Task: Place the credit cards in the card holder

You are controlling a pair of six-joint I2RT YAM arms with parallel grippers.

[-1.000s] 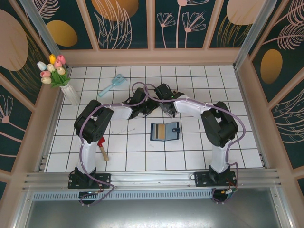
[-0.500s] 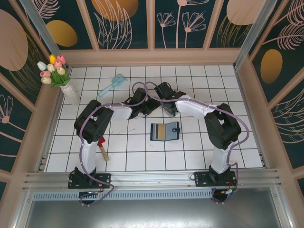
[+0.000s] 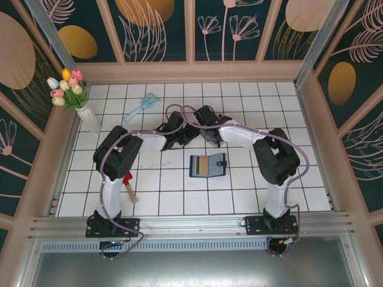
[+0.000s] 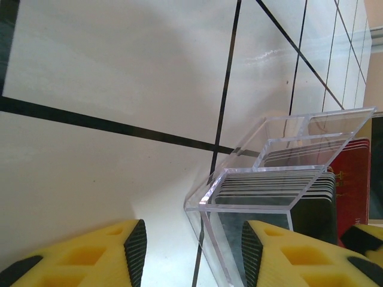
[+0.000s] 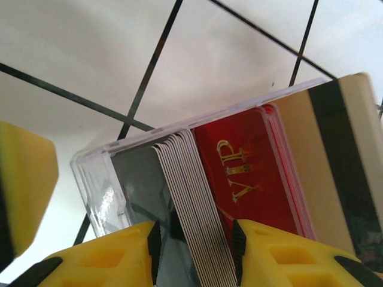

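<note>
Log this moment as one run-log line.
left fingers: open, astride clear rack wall | right fingers: astride dark cards in rack, grip unclear | card holder: open, tan card showing

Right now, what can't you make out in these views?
- Top view: the two arms cover the clear rack; card count unknown.
- Top view: card holder too small; slots unreadable.
- Right wrist view: right gripper straddles the dark cards; bottom edge cuts off contact, grip unclear.
- Left wrist view: red card partly hidden by the finger.
</note>
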